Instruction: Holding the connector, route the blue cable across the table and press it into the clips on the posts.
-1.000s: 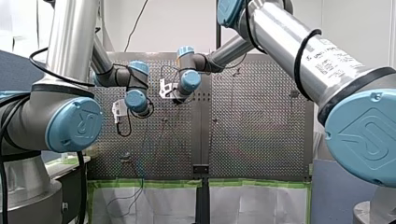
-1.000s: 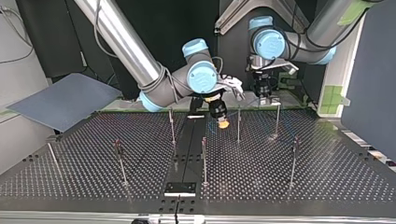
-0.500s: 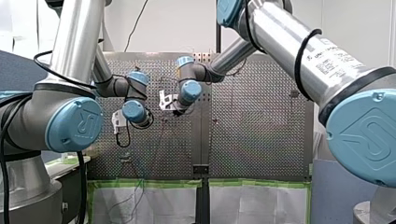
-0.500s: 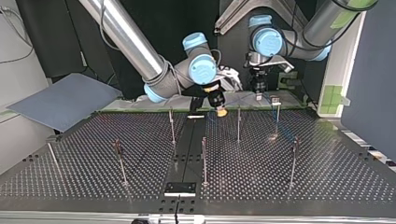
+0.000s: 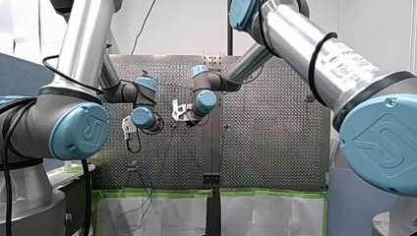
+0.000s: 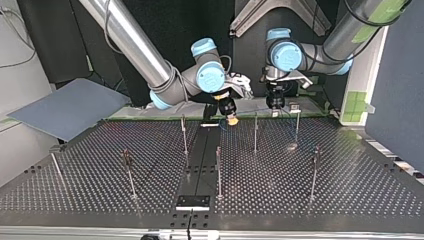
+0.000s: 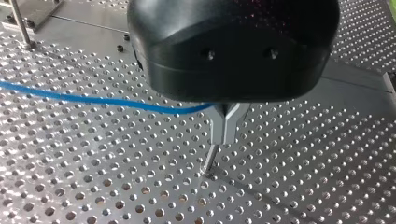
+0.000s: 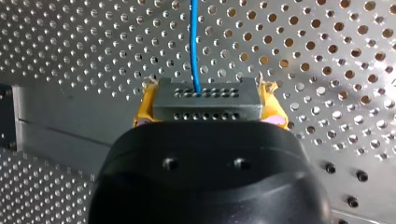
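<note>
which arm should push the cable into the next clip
Left, probably. My right gripper is clamped on the connector, so it can only feed. My left gripper pinches the blue cable directly over what looks like a post.

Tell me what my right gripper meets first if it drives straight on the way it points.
Probably the perforated table: my right gripper, shut on the connector, points down at it, with only the blue cable running ahead. Depth is unclear.
</note>
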`<state>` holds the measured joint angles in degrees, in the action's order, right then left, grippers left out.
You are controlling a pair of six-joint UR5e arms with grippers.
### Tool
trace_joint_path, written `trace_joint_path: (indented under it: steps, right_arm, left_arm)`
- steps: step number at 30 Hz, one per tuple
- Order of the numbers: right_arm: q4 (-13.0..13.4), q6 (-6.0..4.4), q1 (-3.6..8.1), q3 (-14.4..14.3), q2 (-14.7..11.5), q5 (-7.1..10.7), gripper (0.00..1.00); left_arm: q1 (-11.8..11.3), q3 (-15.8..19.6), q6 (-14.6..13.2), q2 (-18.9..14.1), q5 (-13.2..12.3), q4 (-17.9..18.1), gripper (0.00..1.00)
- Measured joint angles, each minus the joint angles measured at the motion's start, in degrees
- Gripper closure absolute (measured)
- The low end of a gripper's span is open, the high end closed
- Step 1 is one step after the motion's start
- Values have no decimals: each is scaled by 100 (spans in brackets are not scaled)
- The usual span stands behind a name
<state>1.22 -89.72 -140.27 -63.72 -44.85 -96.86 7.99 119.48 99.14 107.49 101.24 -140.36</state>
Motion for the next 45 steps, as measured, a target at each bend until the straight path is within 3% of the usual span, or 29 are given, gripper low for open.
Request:
trace_joint_path:
  steps: [9,20,31,39,45]
  right_arm:
    - [65,-26,113,10,191,101,100]
    - [91,-30,281,19,216,245,100]
    - [98,-35,391,24,217,282,100]
    - [107,-119,539,144,217,467,100]
    - [107,-158,652,199,217,593,100]
  left_arm:
    - [-115,-262,8,399,-146,120,100]
    - [-186,-455,55,805,-384,440,100]
    - [-242,-785,112,859,-535,459,100]
    - [-298,-1071,152,888,-640,325,100]
    - [-367,-1216,174,1112,-663,333,100]
